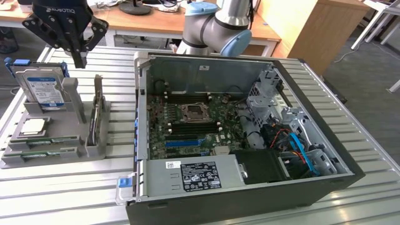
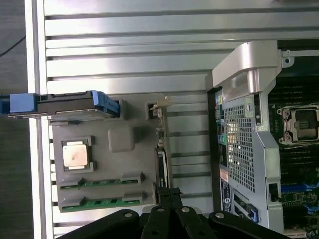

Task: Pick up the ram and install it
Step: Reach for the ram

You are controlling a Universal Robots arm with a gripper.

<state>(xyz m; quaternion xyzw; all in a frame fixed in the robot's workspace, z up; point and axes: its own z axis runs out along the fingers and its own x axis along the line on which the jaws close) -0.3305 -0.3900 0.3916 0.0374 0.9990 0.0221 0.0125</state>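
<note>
Pincer (image 1: 79,62) clenched on nothing, up above the grey parts holder (image 1: 75,152); the ram (image 1: 45,141) sits in that holder.

The holder stands on the slatted metal surface (image 1: 368,154) near its edge on the exterior view's left, beside the open computer case (image 1: 325,187). The ram (image 2: 99,182) is a green stick set on edge in a slot at the holder's end opposite the upright hard drive (image 1: 44,91), with a second green stick (image 1: 36,153) just beside it and a processor chip (image 1: 33,126) between them and the drive. The pincer (image 2: 167,193) hangs well apart from the ram, fingertips pressed together.
</note>
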